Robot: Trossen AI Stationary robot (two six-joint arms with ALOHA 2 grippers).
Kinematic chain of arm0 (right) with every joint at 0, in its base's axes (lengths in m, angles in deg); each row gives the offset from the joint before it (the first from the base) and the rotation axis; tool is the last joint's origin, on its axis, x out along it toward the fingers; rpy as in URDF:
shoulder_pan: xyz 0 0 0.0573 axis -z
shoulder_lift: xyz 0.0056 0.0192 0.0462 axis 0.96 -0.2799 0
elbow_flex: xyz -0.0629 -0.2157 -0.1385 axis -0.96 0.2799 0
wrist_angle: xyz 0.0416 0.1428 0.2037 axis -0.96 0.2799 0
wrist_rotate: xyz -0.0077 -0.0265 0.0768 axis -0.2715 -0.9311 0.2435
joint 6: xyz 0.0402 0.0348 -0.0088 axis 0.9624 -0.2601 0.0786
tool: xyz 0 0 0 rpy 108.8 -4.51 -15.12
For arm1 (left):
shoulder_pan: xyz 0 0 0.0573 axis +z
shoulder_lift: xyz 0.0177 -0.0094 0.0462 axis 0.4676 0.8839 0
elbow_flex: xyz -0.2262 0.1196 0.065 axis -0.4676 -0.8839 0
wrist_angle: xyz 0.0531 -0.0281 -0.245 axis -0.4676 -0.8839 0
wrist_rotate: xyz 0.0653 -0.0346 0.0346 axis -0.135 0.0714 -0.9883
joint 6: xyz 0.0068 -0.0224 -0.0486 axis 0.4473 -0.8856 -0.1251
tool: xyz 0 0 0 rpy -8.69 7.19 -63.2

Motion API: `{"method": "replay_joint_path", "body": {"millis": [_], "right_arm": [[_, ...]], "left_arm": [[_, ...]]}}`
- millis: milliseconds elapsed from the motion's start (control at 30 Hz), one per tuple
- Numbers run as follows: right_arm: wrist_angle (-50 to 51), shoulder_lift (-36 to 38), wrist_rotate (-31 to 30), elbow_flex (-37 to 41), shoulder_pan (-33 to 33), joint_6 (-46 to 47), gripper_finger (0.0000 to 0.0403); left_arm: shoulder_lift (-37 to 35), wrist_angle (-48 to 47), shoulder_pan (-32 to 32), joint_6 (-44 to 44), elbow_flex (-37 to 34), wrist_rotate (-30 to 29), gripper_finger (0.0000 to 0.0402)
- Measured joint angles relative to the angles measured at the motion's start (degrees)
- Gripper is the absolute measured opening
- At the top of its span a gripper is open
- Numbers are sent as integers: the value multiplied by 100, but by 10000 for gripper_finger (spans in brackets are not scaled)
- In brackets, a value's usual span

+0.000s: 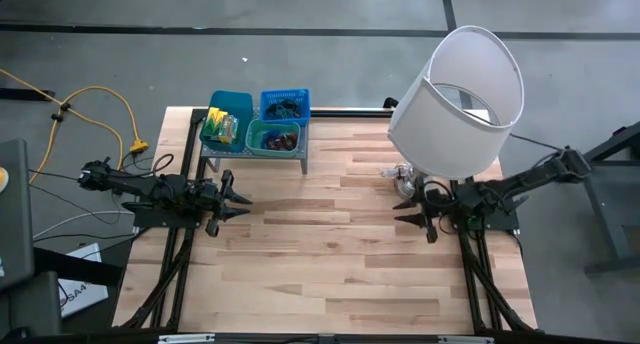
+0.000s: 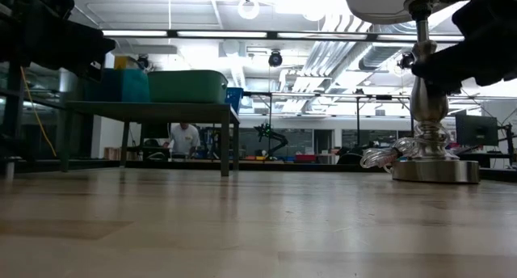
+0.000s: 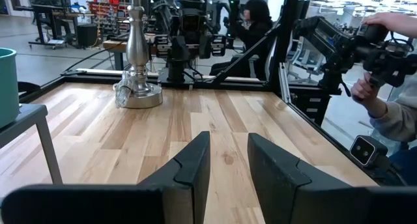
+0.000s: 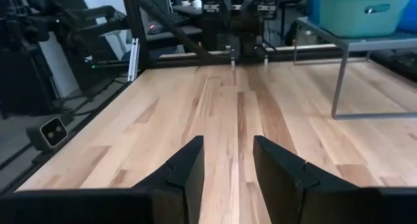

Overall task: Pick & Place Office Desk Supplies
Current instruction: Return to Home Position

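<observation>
Looking down on the table (image 1: 330, 269), I've got the left gripper (image 1: 238, 198) at 9 o'clock, hovering high just in front of the grey rack (image 1: 255, 158). Its fingers are parted a little with nothing between them, and its wrist view shows only bare wood in the gap. The right gripper (image 1: 412, 218) sits at 3 o'clock, beside the base of the lamp (image 1: 460, 99), also slightly open and empty.

The supplies are all up on the rack at 11 o'clock. Yellow-green packets (image 1: 220, 127) are in the teal bin (image 1: 228, 102), dark loops (image 1: 283, 108) in the blue basket (image 1: 285, 92), and red and dark pieces (image 1: 283, 141) in the green bin (image 1: 262, 132).
</observation>
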Motion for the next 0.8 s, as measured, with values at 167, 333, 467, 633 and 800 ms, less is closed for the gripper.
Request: {"method": "replay_joint_path", "body": {"millis": [167,333,467,633,800], "right_arm": [[835,664,345,2,246,118,120],[1615,1387,375,4,282,312,120],[1657,1651,515,4,273,323,120],[1699,1706,633,7,277,326,120],[1766,1819,908,10,275,367,120]], "left_arm": [[0,-2,-1,0,0,0,98],[0,-2,0,0,0,0,98],[0,0,-1,0,0,1,98],[0,0,-1,0,0,0,98],[0,0,0,0,0,0,98]]}}
